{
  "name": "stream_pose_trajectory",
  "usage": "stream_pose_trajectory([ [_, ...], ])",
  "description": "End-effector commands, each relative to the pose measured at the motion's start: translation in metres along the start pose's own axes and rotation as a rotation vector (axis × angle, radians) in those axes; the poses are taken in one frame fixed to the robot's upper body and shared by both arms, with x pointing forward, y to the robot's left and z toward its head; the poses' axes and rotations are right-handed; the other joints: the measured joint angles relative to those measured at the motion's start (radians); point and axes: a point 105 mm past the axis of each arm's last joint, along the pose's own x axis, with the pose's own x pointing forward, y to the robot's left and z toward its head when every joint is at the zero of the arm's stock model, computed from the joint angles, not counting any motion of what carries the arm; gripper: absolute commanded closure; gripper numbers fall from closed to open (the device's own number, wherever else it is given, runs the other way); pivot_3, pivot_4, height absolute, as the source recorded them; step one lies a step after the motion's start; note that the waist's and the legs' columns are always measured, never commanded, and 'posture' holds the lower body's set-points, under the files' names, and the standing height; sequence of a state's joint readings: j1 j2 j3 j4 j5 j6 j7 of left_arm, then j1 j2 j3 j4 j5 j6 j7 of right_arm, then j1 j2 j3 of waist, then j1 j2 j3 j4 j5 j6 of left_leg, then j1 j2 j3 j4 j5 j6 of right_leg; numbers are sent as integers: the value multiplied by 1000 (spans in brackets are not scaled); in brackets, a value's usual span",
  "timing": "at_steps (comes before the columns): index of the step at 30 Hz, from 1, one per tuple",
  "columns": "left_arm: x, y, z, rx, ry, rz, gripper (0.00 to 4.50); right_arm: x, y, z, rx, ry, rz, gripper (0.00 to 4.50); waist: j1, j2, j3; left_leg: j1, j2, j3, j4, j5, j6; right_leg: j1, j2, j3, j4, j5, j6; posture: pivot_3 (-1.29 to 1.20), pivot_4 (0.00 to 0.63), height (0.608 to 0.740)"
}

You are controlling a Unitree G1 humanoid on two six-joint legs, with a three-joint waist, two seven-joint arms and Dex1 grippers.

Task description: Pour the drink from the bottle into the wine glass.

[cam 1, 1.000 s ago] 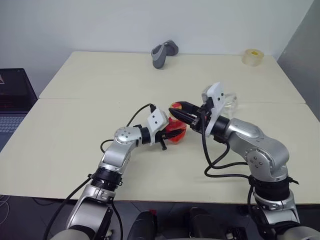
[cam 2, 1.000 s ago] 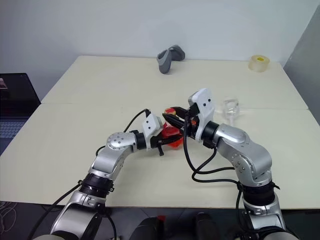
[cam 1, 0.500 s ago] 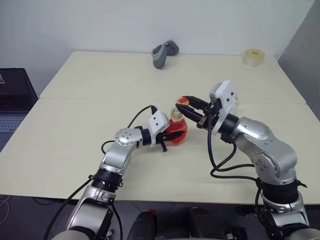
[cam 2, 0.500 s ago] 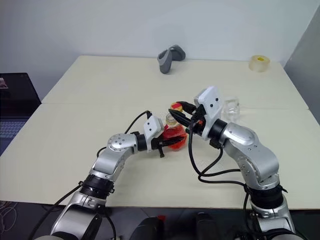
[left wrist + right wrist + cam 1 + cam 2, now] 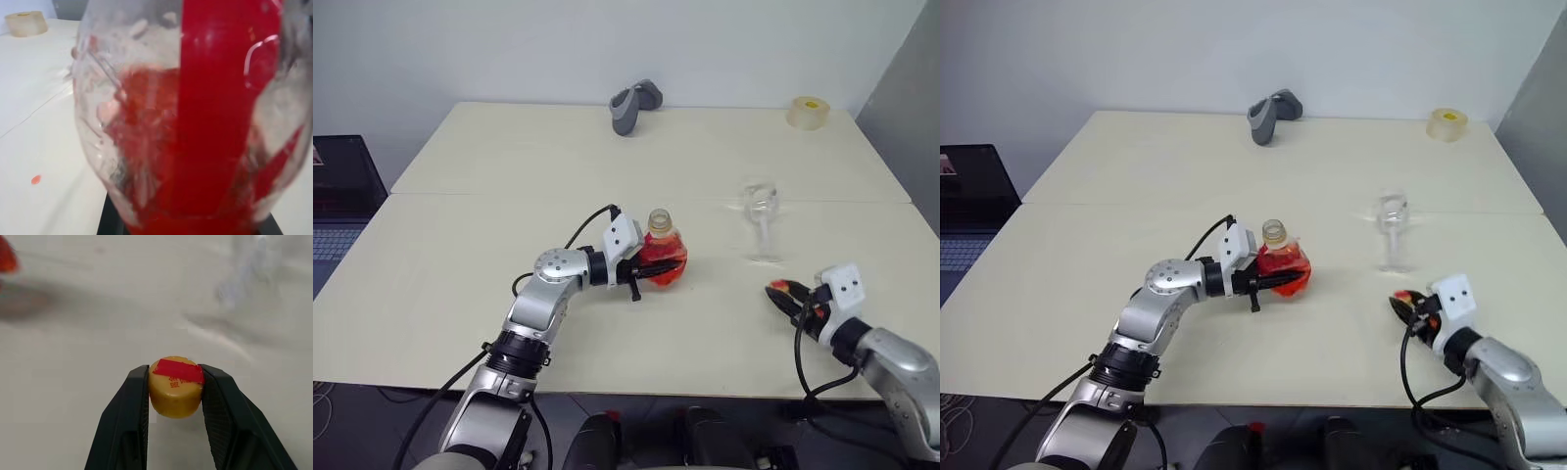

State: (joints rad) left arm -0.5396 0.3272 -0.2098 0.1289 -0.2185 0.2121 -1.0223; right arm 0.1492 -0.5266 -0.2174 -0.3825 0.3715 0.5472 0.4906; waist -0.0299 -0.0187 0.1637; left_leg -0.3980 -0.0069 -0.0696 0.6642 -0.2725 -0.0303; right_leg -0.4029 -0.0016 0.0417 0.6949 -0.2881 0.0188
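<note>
I see my left gripper (image 5: 1268,283) clamping the uncapped bottle (image 5: 1282,262) upright on the desk (image 5: 1136,186); the wine glass (image 5: 1392,231) stands apart, right gripper (image 5: 1402,305) nearby.

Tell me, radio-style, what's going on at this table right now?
Left gripper shut on bottle, upright, uncapped. Right gripper shut on cap, low near table's front edge. Wine glass stands empty; nothing between it and bottle.

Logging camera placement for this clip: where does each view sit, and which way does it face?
Left and right eye views: head, facing forward and down over the table; both arms, bottle, wine glass.
Left wrist view: along the left gripper, close on the bottle.
Right wrist view: along the right gripper, clamping the cap.
Shared: the bottle.
</note>
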Motion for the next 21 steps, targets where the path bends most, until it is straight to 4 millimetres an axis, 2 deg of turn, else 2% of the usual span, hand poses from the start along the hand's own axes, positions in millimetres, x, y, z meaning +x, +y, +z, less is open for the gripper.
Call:
stream_pose_trajectory([
  [1, 5, 1, 21, 72, -49, -27, 3755, 3, -8, -3, -21, -36, -42, 3296, -1, 0, 0, 0, 0, 0, 0, 0, 0, 0, 0, 0, 0, 0, 0, 0, 150, 740],
  [3, 6, 1, 21, 79, -46, -32, 3755, 6, -11, -13, -30, -13, -52, 3296, -1, 0, 0, 0, 0, 0, 0, 0, 0, 0, 0, 0, 0, 0, 0, 0, 150, 740],
  [9, 4, 1, 21, 86, -42, -18, 3755, 0, -13, -27, 5, 37, -7, 1298, 1, 0, 0, 1, 0, 0, 1, 0, 0, 1, 0, 0, 0, 0, 0, 0, 150, 740],
  [12, 1, 4, 20, 86, -40, 10, 3755, -8, -15, -27, 8, 58, 32, 235, 2, 0, 0, 4, 0, -2, 0, 0, 0, 8, 0, -1, -4, 0, 0, 0, 150, 740],
  [13, 0, 6, 19, 86, -40, 23, 3755, -11, -17, -25, 8, 56, 36, 29, 5, 0, 0, 7, 0, -2, 0, 0, 0, 11, 0, -2, -5, 0, 0, 0, 150, 740],
  [16, -8, 18, 18, 82, -42, 107, 3755, -21, -19, -9, -18, 52, 88, 0, 13, 1, 0, 12, -1, -4, -2, 0, 0, 19, 0, -4, -12, 0, 0, 0, 150, 740],
  [18, -17, 31, 17, 77, -40, 196, 3755, -25, -6, 7, -40, 42, 180, 0, 13, 1, 0, 12, -2, -3, -2, 0, 0, 19, 0, -3, -13, 0, 1, 0, 150, 740],
  [21, -31, 53, 13, 79, -39, 354, 3755, -21, 18, 35, -107, 1, 296, 0, 5, 1, 0, 13, 0, -3, -2, 0, 0, 19, -1, -2, -13, 0, 1, 0, 150, 740],
])
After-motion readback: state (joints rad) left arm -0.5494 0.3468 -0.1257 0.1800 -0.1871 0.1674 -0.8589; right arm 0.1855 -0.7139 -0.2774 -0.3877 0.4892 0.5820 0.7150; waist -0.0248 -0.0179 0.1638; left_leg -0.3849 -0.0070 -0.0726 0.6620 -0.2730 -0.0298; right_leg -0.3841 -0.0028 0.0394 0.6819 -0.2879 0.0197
